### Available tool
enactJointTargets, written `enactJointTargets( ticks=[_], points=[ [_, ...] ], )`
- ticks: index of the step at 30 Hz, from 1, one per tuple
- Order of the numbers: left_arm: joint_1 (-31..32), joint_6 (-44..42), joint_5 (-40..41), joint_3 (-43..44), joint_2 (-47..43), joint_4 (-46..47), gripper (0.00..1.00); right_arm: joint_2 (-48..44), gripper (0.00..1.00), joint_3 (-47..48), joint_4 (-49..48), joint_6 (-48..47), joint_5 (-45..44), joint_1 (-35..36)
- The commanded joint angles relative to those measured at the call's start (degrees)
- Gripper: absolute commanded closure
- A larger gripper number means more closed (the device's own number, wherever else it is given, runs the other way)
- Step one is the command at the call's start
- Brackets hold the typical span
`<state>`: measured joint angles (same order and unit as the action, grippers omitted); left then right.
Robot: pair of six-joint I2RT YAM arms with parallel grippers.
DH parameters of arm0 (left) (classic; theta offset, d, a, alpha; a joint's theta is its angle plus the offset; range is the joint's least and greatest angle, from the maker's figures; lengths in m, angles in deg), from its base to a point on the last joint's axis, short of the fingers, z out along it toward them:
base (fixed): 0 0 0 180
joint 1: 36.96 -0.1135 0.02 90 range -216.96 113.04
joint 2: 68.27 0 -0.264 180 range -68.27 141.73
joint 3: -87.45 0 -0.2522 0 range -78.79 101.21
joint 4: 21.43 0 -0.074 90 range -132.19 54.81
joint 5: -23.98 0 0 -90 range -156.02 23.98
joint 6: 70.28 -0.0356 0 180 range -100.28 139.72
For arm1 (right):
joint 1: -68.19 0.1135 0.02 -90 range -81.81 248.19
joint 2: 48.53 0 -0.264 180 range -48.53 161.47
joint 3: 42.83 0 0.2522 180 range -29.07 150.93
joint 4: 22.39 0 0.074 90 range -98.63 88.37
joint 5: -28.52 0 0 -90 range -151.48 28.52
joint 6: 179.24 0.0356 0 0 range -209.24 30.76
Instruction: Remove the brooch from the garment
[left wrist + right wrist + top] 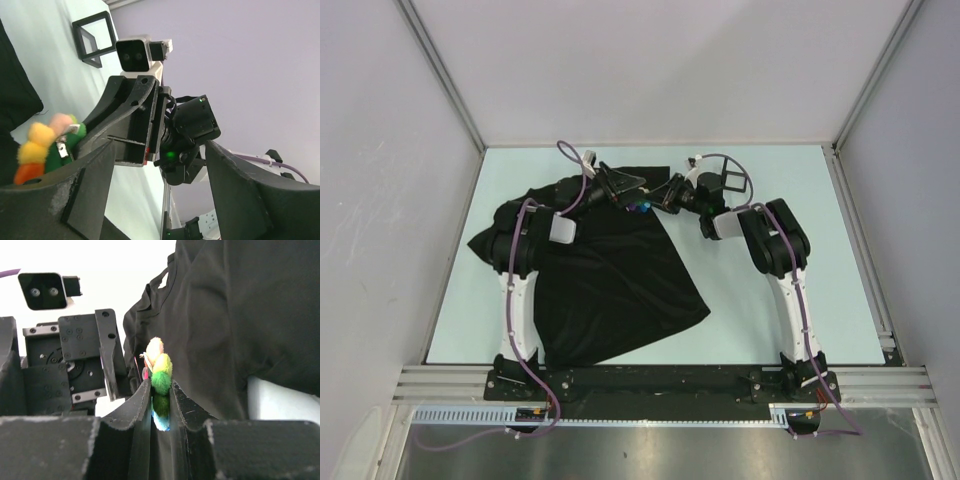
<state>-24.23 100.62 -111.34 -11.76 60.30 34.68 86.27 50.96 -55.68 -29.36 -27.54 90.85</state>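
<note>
The brooch [162,371] is being pinched between the nearly closed fingers of the right tool [161,389]. Its fuzzy beads are lined up along those fingers, blue end sunk deepest, pale yellow tip poking out past the fingertips. Just beyond the tips and off to their right, the garment [240,315] is being seen spread out on the counter [770,300]. Whether the pin is free of the cloth cannot be told. The left tool [160,146] is being held wide open and empty, facing the right tool, the brooch just outside its left-hand finger. The pull is probably best taken straight back along the right tool's axis, away from the cloth.
</note>
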Motion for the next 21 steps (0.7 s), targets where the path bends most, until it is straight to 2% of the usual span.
enactJointTargets(
  ticks=[1,5,11,15,17,21],
  points=[
    [-2.1,0.8,-0.8,-2.5,-4.5,8.7,0.24,-4.5,1.0,-0.5,-2.4,-1.0,0.7,0.0],
    [-4.1,-6.4,-0.5,-5.6,-9.9,3.8,0.23,-4.5,1.0,-0.8,-3.3,-0.1,1.0,-0.5],
    [-3.6,-22.9,2.5,-5.7,-16.7,-16.5,0.2,-4.9,1.0,-1.8,-6.3,2.4,2.2,-1.8],
    [-2.3,-24.6,1.9,-2.8,-13.7,-20.6,0.19,-6.1,1.0,-3.1,-7.5,2.8,2.7,-2.8],
    [-1.5,-22.7,1.1,-1.6,-12.0,-19.1,0.18,-6.7,1.0,-3.6,-8.5,3.3,2.9,-3.3],
    [-0.3,-19.7,-0.1,0.2,-8.8,-16.7,0.21,-7.3,1.0,-4.6,-11.0,4.5,3.3,-4.1]
  ],
)
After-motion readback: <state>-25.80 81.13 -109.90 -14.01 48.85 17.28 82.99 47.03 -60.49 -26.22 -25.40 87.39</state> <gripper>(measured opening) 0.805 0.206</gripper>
